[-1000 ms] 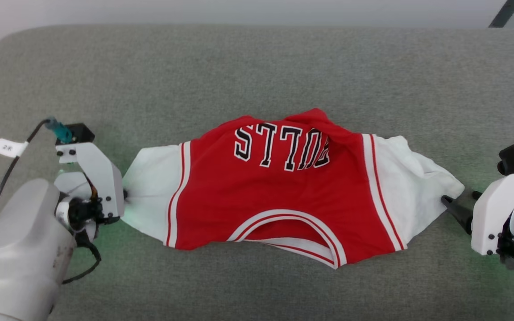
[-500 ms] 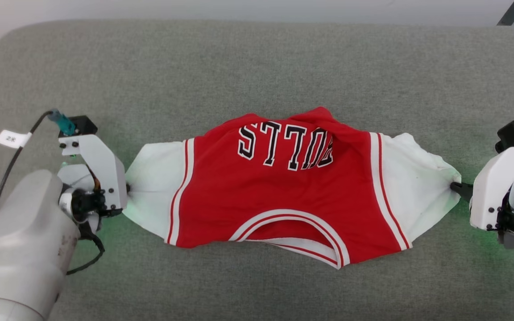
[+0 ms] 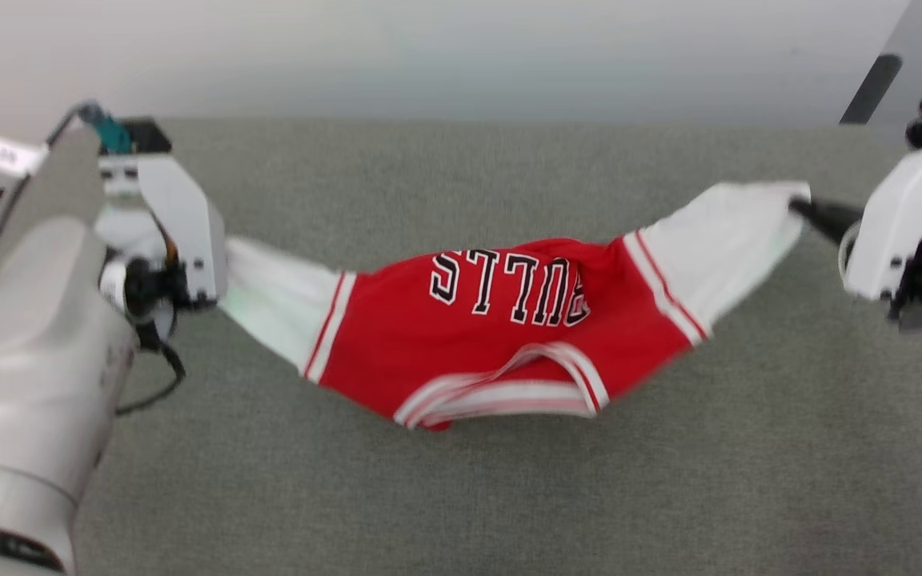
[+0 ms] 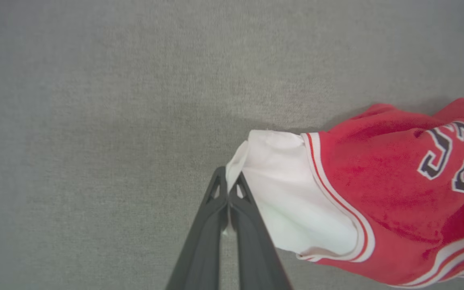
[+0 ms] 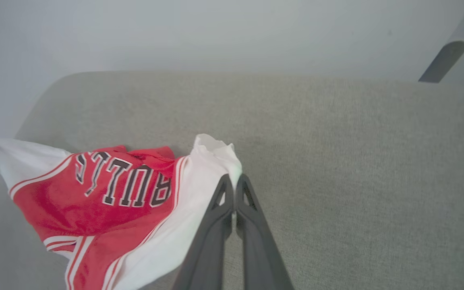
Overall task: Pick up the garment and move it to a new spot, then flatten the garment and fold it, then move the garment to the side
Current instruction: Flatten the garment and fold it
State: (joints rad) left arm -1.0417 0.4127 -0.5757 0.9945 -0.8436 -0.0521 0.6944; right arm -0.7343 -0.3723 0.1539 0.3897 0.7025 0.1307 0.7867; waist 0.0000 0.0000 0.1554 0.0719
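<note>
Left gripper (image 3: pixel 223 294), in my head view, is clamped on the tip of one white sleeve (image 3: pixel 281 298) of the garment (image 3: pixel 509 344). Right gripper (image 3: pixel 799 208) is pinched on the tip of the other white sleeve (image 3: pixel 729 240), and sits higher in the picture. The red jersey hangs between them like a hammock over the grey padded table (image 3: pixel 669 496). Its black lettering reads upside down to me and the striped collar (image 3: pixel 509 392) is on my side. The middle sags lowest; I cannot tell whether it is touching the table or is just above it. The picture is slightly blurred.

Left wrist view: two dark fingers are pressed together with a fold of white sleeve edge caught between them. The sleeve and the red body (image 4: pixel 381 181) spread away to the right of the fingers, above the grey surface (image 4: pixel 95 121).

Right wrist view: this arm's fingers are likewise closed on a bunched white sleeve end (image 5: pixel 216 155). The jersey drapes away to the left and down, with the table (image 5: pixel 357 161) and a pale wall (image 5: pixel 216 36) beyond.

My judgement is that the pick-up is under way and both grips look secure. Carrying the jersey to a new spot, flattening it, folding it and moving it aside are all left to do.
</note>
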